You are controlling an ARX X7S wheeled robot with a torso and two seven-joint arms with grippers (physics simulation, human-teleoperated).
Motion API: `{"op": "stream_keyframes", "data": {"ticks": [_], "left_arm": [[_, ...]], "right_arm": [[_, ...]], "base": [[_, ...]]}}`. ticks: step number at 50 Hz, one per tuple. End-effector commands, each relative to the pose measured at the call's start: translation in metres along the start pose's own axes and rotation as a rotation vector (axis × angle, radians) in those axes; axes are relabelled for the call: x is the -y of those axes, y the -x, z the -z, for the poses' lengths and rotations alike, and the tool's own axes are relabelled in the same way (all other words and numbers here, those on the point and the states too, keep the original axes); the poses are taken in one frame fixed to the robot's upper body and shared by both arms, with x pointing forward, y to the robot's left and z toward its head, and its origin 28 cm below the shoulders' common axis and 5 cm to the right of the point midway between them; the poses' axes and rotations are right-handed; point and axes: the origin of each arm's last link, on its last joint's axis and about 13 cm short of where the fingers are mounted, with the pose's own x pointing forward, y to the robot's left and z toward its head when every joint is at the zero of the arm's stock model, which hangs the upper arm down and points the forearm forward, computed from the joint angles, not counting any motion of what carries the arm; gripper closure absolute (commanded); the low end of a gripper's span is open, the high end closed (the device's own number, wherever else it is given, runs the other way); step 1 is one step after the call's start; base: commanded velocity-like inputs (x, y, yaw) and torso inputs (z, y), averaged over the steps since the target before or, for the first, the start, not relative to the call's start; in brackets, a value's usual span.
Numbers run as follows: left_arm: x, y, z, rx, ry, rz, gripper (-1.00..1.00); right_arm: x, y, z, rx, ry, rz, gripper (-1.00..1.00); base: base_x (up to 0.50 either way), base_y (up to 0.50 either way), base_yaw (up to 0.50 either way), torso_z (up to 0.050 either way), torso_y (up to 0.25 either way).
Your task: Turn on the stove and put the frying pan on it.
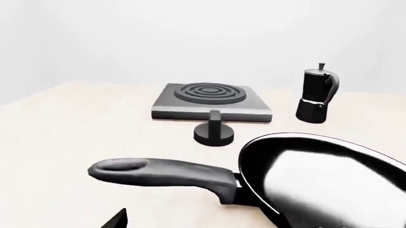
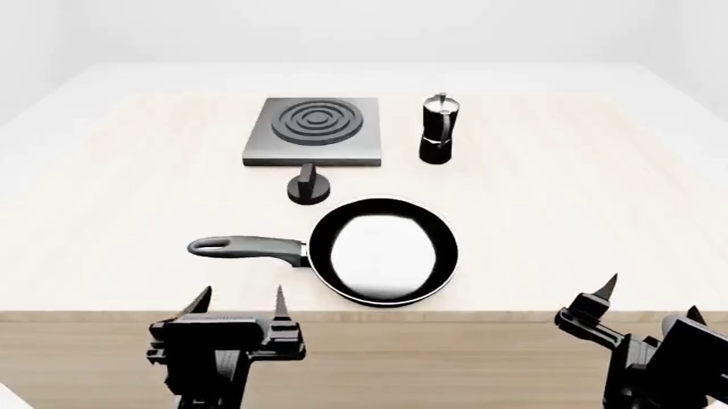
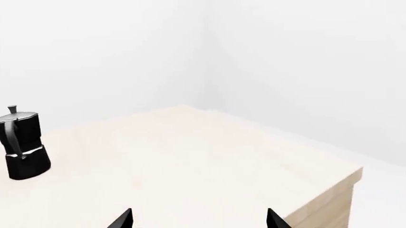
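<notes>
The stove is a flat grey hotplate with ring burner at the table's far middle, and its black round knob stands just in front of it. The frying pan lies nearer me, pale inside up, with its long black handle pointing left. My left gripper hangs open at the table's front edge, just short of the handle and holding nothing. My right gripper is open and empty at the front right, well clear of the pan. The left wrist view shows the handle, knob and stove ahead.
A black-and-silver moka pot stands right of the stove, also seen as the moka pot in the right wrist view. The wooden table's front edge runs just before both grippers; its right corner drops off.
</notes>
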Motion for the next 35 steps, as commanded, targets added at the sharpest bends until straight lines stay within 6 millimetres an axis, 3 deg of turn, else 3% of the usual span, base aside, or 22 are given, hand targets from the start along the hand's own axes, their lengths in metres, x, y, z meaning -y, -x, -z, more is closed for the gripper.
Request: {"op": "stream_keyframes", "data": {"ticks": [1, 15, 35], "left_arm": [[0.004, 0.004, -0.091, 0.042, -0.014, 0.037, -1.0], [0.004, 0.005, -0.08, 0.039, -0.041, 0.078, -1.0], [0.002, 0.001, -0.078, 0.028, -0.033, 0.06, -1.0]], "right_arm": [[-0.001, 0.0, -0.002, -0.008, 0.005, 0.001, -1.0], [-0.005, 0.001, 0.003, -0.017, 0.016, -0.017, -1.0], [-0.006, 0.0, 0.001, -0.025, 0.027, -0.008, -1.0]], "base": [[0.0, 0.0, 0.0, 0.0, 0.0], [0.0, 0.0, 0.0, 0.0, 0.0], [0.0, 0.0, 0.0, 0.05, 0.013]]}}
